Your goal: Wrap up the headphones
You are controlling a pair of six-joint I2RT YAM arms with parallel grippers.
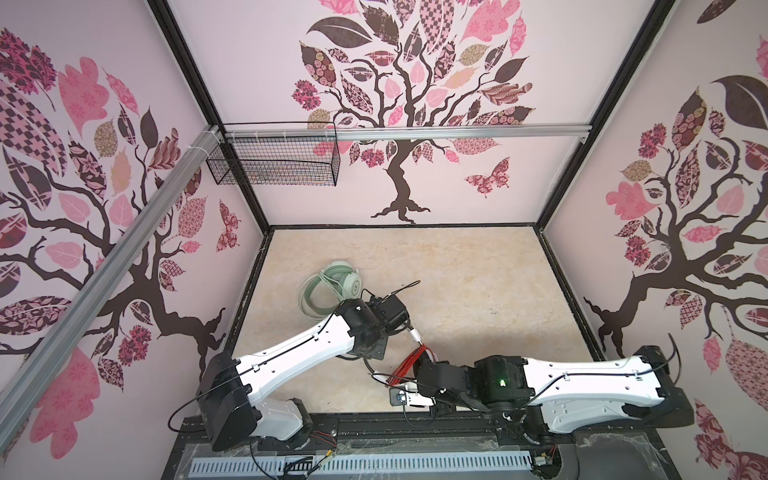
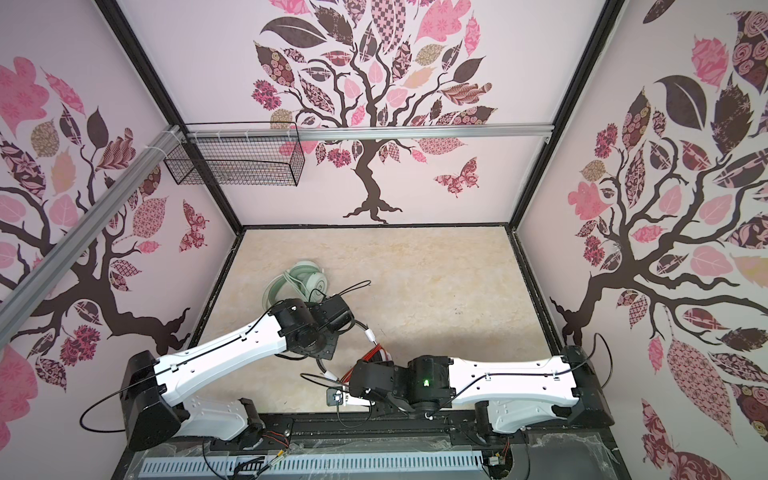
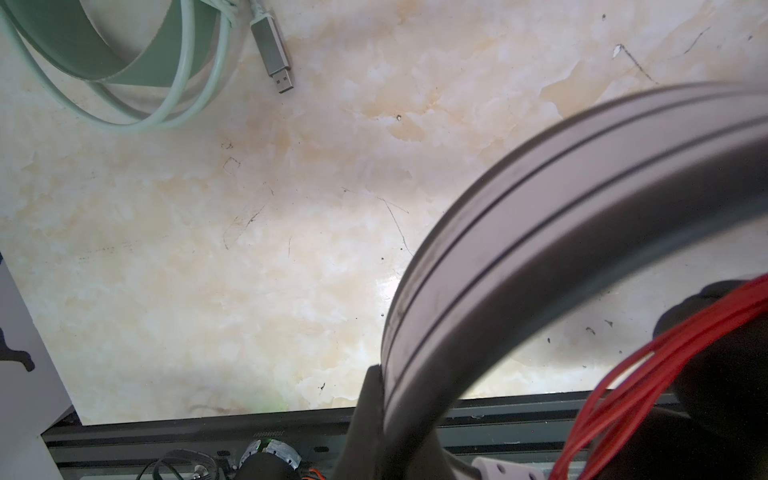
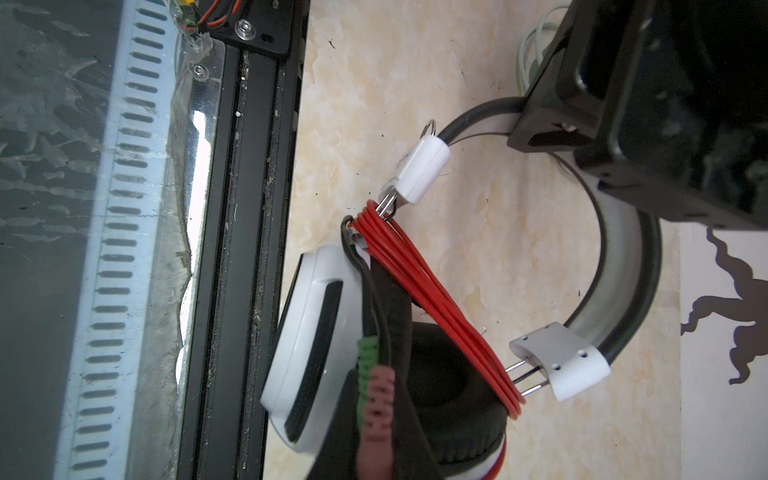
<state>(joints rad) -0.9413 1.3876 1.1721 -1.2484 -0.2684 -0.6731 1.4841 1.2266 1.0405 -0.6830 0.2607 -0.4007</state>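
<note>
The mint-green headphones (image 1: 332, 282) lie on the table at the left with their pale cable coiled on them; the left wrist view shows their band (image 3: 104, 54) and USB plug (image 3: 272, 52). The white and black headphones (image 4: 307, 340) hang near the front edge, with orange-red cable (image 4: 428, 299) looped in several turns across the yoke wires. My left gripper (image 3: 384, 399) is shut on their grey headband (image 3: 540, 228). My right gripper (image 4: 374, 399) is shut on the green and pink cable plugs (image 4: 376, 386) beside the black ear pad. In both top views the arms meet at front centre.
A black wire basket (image 1: 274, 160) hangs on the back wall rail, high at the left. The black frame rail (image 1: 374, 424) runs along the table's front edge just below the held headset. Patterned walls close in the marble-look table (image 1: 457, 282) on three sides.
</note>
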